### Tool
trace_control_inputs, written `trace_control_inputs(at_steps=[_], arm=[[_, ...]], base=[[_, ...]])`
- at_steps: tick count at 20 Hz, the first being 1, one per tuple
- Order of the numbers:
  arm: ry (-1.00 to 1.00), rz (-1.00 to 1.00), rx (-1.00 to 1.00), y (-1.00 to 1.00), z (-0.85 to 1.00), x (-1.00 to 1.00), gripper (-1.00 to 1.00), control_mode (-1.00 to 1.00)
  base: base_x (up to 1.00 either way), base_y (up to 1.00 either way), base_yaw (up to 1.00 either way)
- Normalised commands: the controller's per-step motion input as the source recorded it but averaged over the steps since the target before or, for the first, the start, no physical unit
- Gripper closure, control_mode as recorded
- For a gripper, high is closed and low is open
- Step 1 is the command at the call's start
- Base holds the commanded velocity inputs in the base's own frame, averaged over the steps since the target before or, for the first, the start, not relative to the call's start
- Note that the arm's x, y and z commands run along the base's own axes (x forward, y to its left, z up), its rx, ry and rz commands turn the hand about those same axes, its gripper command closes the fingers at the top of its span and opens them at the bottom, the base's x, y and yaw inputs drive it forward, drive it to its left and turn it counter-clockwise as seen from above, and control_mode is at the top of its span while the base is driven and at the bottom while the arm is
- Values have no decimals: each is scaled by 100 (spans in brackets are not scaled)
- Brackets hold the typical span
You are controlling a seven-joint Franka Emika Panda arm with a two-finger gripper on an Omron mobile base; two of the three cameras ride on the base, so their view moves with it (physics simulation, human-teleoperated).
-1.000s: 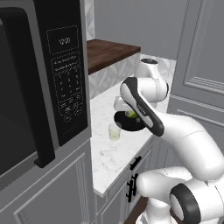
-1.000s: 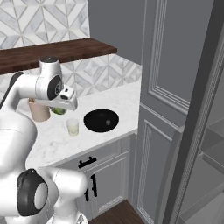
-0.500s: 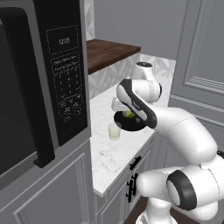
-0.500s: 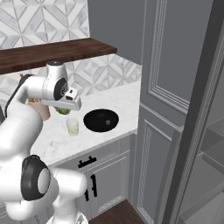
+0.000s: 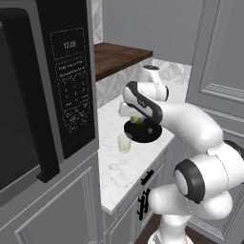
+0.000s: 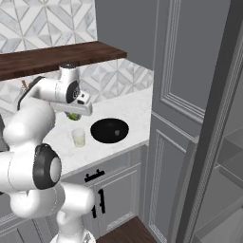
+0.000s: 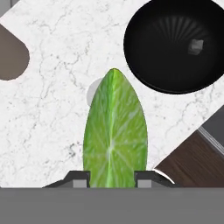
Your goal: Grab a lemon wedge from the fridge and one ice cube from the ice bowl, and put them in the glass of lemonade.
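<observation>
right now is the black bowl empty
No: the black bowl holds one ice cube, seen in the hand view.

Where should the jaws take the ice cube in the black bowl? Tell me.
Judging by its pose: take the ice cube across two opposite flat faces, coming straight down from above. It lies low inside the ice bowl, whose rim blocks any sideways approach.

Colours on the marble counter

The lemon wedge (image 7: pixel 115 131) is bright yellow-green with pale radiating veins, held between dark fingertips (image 7: pixel 78 179). The ice bowl (image 7: pixel 177 48) is glossy black and holds a small pale grey cube (image 7: pixel 195 46). The counter (image 7: pixel 48 118) is white marble with fine grey veining. The glass of lemonade (image 5: pixel 125 142) is clear with pale yellow liquid. The shelf (image 5: pixel 119 56) is dark brown wood, the backsplash (image 6: pixel 42 23) grey-and-white geometric tile, the microwave (image 5: pixel 47 90) black, the cabinets (image 6: pixel 118 194) grey with black handles.
</observation>
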Motion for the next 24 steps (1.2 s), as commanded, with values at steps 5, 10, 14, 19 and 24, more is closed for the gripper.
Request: trace_control_inputs(at_steps=[5, 10, 14, 19, 24], arm=[[1, -6, 0, 11, -42, 4, 100, -100], [0, -5, 0, 12, -3, 0, 100, -100], [4, -7, -6, 40, 0, 14, 100, -100], [10, -6, -4, 19, 0, 57, 100, -100], [10, 0, 0, 0, 0, 24, 100, -100]], base=[[0, 0, 0], [0, 0, 0], [0, 0, 0], [0, 0, 0], [0, 0, 0]])
